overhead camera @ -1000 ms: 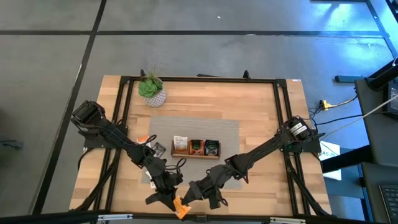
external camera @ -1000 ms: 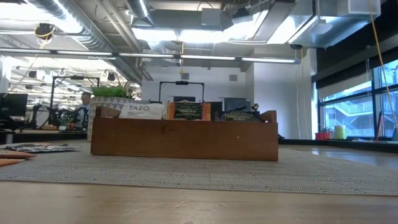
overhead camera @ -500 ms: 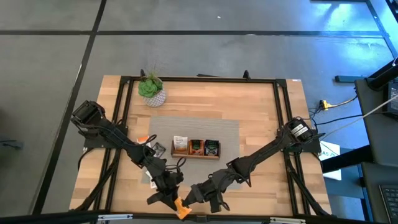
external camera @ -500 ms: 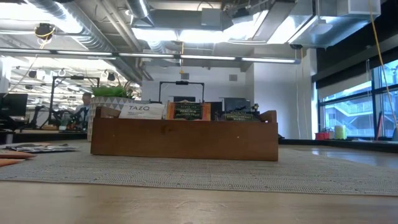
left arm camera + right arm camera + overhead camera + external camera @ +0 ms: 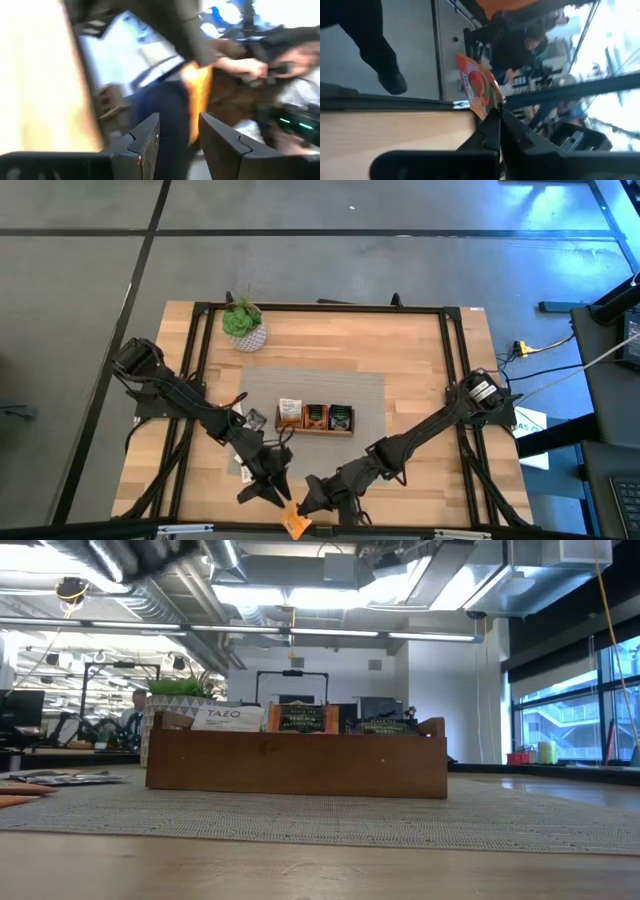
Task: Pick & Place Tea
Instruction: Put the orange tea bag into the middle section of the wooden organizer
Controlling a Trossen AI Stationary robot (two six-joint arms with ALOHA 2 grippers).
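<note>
Orange tea sachet (image 5: 479, 92): pinched in the closed right tool (image 5: 306, 506) at the worktop's (image 5: 420, 350) front edge, not yet in the wooden tray (image 5: 314, 418), which already holds sachets. Left tool (image 5: 265, 490): fingers now spread, empty; half a second ago it met the sachet.
</note>
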